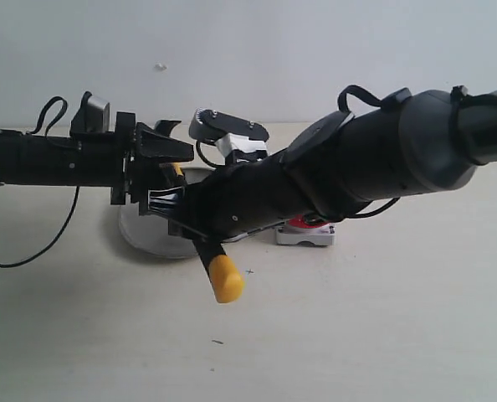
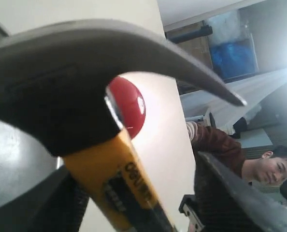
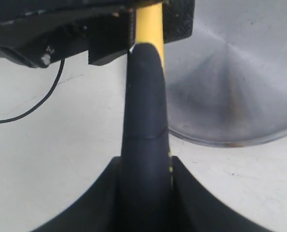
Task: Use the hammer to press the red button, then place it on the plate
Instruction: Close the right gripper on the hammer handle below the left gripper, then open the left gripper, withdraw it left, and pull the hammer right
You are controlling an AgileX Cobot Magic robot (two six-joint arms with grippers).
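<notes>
Level left end effector (image 3: 146,29) open around hammer (image 1: 226,279) neck, right end effector (image 3: 146,193) slanting across, gripping black handle

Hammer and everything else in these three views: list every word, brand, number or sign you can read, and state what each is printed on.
"deli": black brand print on the yellow neck of the hammer, seen in the left wrist view.
Darker print further down the same neck: too blurred to read.
Exterior view and right wrist view: no readable text.
</notes>
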